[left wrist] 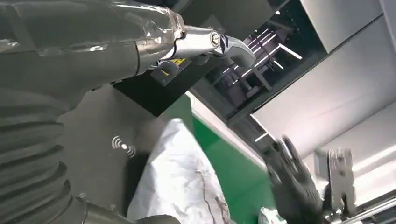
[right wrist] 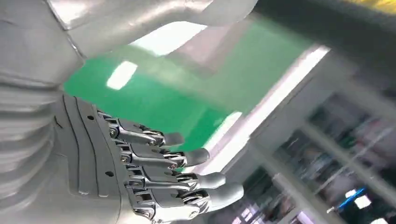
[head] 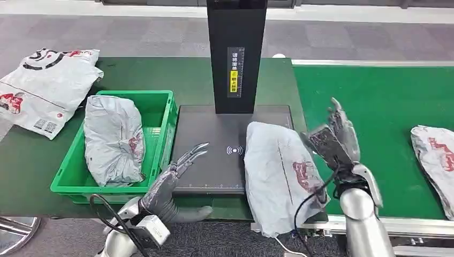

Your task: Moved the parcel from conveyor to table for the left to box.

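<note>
Lying mid-frame on the counter (head: 32, 160), the parcel (head: 278, 171) is delivered; both the right hand (head: 337, 136) and left hand (head: 174, 179) are empty, fingers apart, boxing pending.

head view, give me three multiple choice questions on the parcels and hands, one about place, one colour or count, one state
1. Where does the parcel nearest the right hand lie?
A. in the crate
B. on the dark scanner pad
C. on the floor

2. What colour is the crate?
A. blue
B. red
C. green

3. How is the right hand?
A. open, holding nothing
B. gripping a parcel
C. pressing on the crate

Answers:
1 B: the grey parcel lies over the right part of the scanner pad, hanging past its front edge.
2 C: the crate is green, with another grey parcel inside.
3 A: the right hand is raised beside the parcel, fingers spread, with nothing in it.
</note>
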